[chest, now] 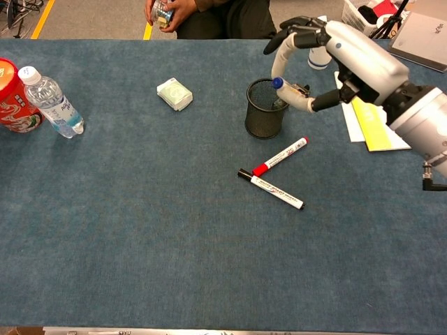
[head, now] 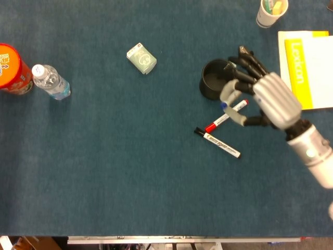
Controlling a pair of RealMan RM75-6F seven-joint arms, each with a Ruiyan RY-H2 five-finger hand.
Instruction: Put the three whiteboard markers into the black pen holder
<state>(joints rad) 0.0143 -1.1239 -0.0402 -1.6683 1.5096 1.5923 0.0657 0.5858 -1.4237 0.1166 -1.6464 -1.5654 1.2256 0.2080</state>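
Right hand (chest: 342,52) up in air just above black pen holder (chest: 265,108), fingers curled round blue-capped marker (chest: 278,83). Blue cap pokes out near holder rim. Red-capped marker (chest: 280,155) flat on table (chest: 140,230), close in front of holder. Black-capped marker (chest: 270,188) flat too, just in front of red one, cap ends nearly touching. Yellow book (chest: 380,105) beside holder, behind hand. Paper cup (head: 270,11) past holder, far side. Left hand out of sight.
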